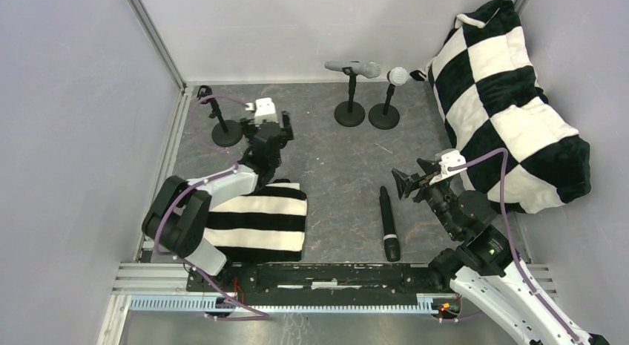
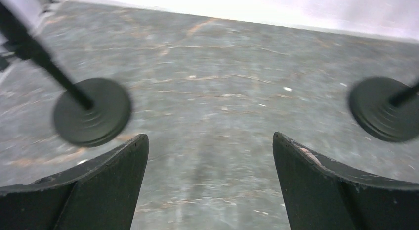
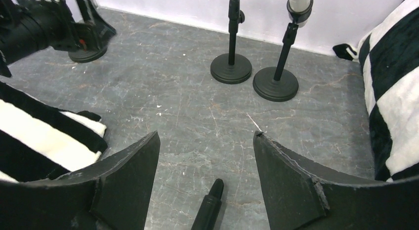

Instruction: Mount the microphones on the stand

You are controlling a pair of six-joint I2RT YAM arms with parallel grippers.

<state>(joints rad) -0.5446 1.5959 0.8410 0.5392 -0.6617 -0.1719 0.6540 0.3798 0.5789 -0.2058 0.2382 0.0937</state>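
1. Top external view:
   - The silver-grey microphone [image 1: 353, 67] is lying level in the clip of the middle stand [image 1: 349, 113].
   - The white microphone [image 1: 397, 76] is sitting head-up in the right stand [image 1: 383, 116], just beside the middle stand and near the far wall.
   - The black microphone [image 1: 389, 223] is lying flat on the table [image 1: 334, 167] between the striped cushion [image 1: 256, 222] and the right arm, not yet on any stand.
   - The left stand [image 1: 225, 131] is standing by the left wall.
   - The left tool [image 1: 271, 126] is hovering just beside the left stand, released and gripping nothing.
   - The right tool [image 1: 404, 185] is hanging near the black microphone's far end, jaws apart and holding nothing.
   - A checkered cushion [image 1: 512, 100] is leaning along the right wall.

2. Left wrist view (blurred):
   - The left tool [image 2: 210, 141] is showing both fingers [image 2: 99, 190] spread wide over bare table [image 2: 212, 81], with nothing between them.
   - The left stand's round base [image 2: 92, 118] is sitting ahead on the left.
   - The middle stand's base [image 2: 383, 114] is showing at the right edge.

3. Right wrist view:
   - The right tool [image 3: 205, 136] is standing open above the table [image 3: 163, 81].
   - The slim tail of the black microphone [image 3: 210, 205] is lying below the gap, touching neither finger [image 3: 291, 185].
   - Further off, the middle stand [image 3: 230, 69] and right stand [image 3: 275, 84] are standing side by side.
   - The white microphone's lower end [image 3: 300, 0] is sitting clamped in the right stand's clip.
   - The striped cushion [image 3: 39, 136] is lying at the left and the checkered cushion [image 3: 390, 91] at the right.
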